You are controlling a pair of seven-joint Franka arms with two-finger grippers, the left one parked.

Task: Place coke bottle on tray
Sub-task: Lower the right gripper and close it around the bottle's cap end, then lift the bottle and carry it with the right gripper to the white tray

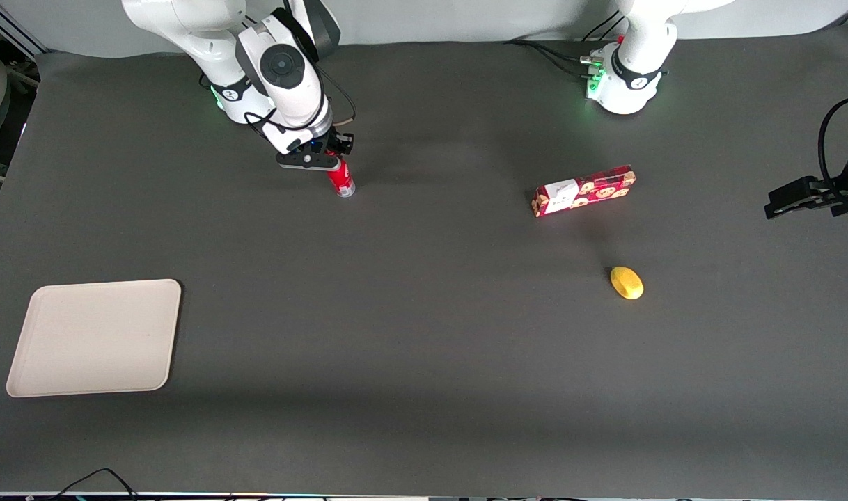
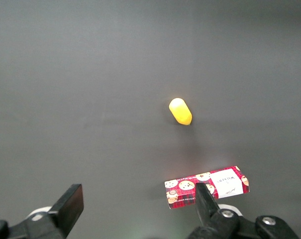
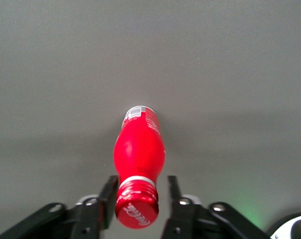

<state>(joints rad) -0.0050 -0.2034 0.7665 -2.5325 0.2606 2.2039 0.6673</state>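
Front view
- Coke bottle (image 1: 341, 179): standing upright on the dark table (image 1: 424, 362), near the working arm's base, well apart from the tray.
- Claw (image 1: 334, 164): sitting over the bottle's upper part, hiding the cap and neck from this camera.
- Tray (image 1: 95, 337): lying flat and bare toward the working arm's end of the table, nearer the front camera than the bottle.
- Other things: a red biscuit box (image 1: 583, 191) and a yellow lemon-like object (image 1: 626, 282) are lying toward the parked arm's end.

Left wrist view
- Content: only the biscuit box (image 2: 207, 186) and the yellow object (image 2: 180, 111) are showing; neither bottle nor tray is appearing here.

Right wrist view
- Claw (image 3: 138, 195): the two fingers (image 3: 108, 195) are flanking the bottle's neck just under the red cap, a sliver of gap showing on each side, so they are looking apart and not yet clamped.
- Coke bottle (image 3: 139, 152): the body is bulging below the neck, then narrowing toward the base.

Handling judgement
- Weight and stiffness: probably light and rigid, so likely tolerating a firm squeeze.
- Surface: smooth and glossy, likely slippery.
- Hold: the neck under the cap ridge is looking best, since the ridge should be stopping slip.
- Risk: tall and slim, so it may be tipping if nudged or set down tilted.
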